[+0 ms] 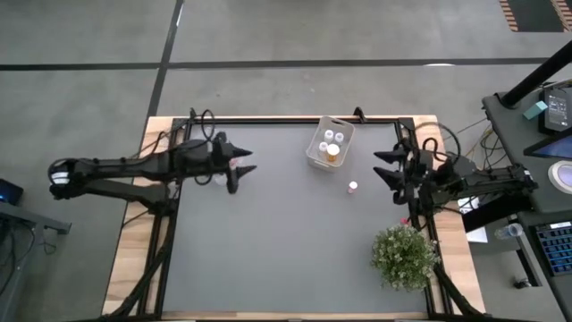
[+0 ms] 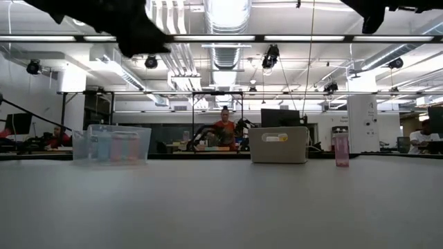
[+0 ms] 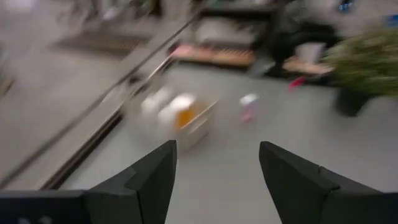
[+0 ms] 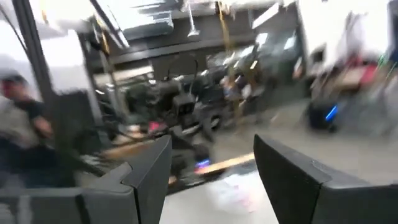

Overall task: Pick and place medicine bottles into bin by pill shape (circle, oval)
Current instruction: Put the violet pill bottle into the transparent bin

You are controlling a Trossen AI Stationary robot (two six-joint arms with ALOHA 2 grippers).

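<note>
standing near the table's far edge, one clear plastic rectangular bin (image 1: 329,143) is seen with four small medicine bottles inside, three white-capped and one amber-orange (image 1: 332,153). one pink white-capped bottle (image 1: 353,188) stands alone just beside it. both the left gripper (image 1: 243,161) and the right gripper (image 1: 382,166) are held spread and empty, well apart.

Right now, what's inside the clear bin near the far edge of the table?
The clear bin holds three white-capped bottles and one amber-orange bottle, standing close together. Their pills and anything beneath them cannot be seen. One pink bottle stands outside on the mat.
</note>
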